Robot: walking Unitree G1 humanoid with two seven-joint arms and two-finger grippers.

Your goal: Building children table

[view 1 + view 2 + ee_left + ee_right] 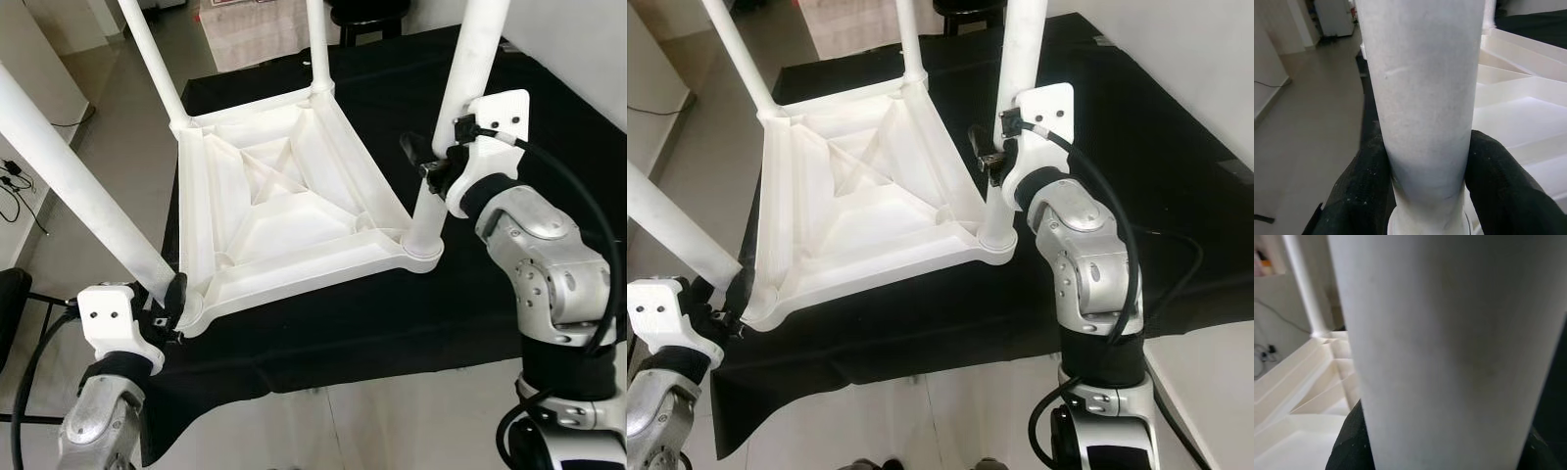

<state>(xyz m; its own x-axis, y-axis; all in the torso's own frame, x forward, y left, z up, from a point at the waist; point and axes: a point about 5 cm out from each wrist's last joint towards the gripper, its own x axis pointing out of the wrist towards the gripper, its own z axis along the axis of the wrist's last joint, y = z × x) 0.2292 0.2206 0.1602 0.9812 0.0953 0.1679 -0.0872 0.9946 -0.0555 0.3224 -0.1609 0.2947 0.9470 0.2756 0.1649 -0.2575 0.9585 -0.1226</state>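
At lower left our left hand [168,304] clamps one table leg [1422,98]; our right hand [431,166] grips another leg [460,108]; the wrist views show fingers [1498,186] pressing them.

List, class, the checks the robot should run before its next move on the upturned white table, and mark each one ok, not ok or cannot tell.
1. Left gripper clamps the near-left leg just above its socket: ok.
2. Right gripper clamps the near-right leg: ok.
3. Tabletop lies upside down on the black cloth: ok.
4. All four legs stand in their corner sockets: ok.
5. Legs fully seated or locked: cannot tell.
6. The near-left corner sits at the cloth's edge, little support: not ok.
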